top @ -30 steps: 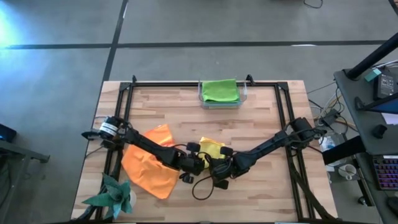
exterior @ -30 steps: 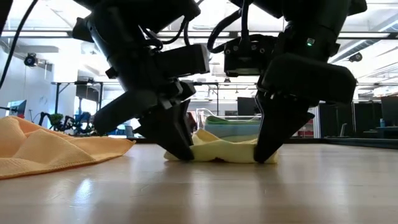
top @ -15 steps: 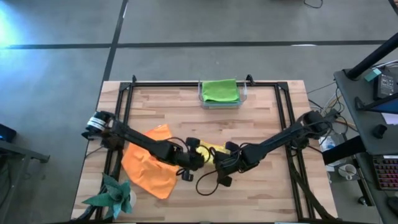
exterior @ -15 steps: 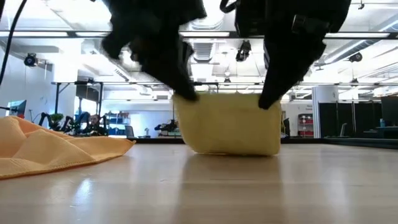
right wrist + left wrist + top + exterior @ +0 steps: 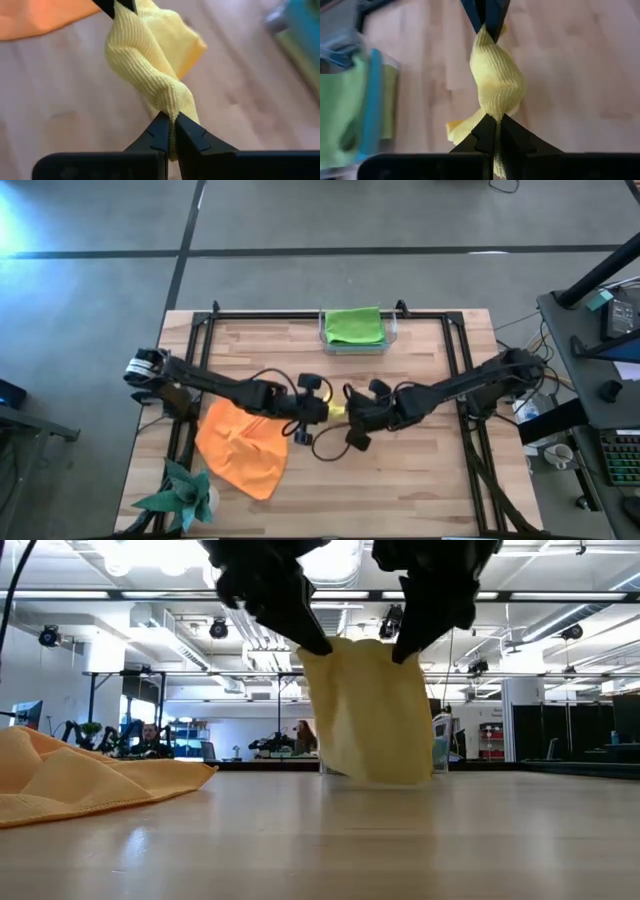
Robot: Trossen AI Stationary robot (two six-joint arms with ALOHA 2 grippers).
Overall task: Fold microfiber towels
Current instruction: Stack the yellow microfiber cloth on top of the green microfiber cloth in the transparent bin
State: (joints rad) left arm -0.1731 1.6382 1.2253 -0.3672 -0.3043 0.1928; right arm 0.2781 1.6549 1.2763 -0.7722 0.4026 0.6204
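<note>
Left hand (image 5: 318,648): clamped on one yellow microfiber towel (image 5: 372,710)
Right hand (image 5: 403,652): pinching same towel
Orange microfiber towel (image 5: 240,458): one, on wooden surface (image 5: 420,480)

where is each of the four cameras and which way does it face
High view: above the table, looking straight down; shows both arms, left gripper and right gripper meeting over the yellow towel, the orange towel beside.
Low view: at table height, looking level into the room; grippers come from above, the yellow towel hanging.
Left wrist view: on the left wrist, looking past its shut fingers at the towel and the right gripper.
Right wrist view: mirrored, its fingers shut on the towel.
All share the yellow towel.
</note>
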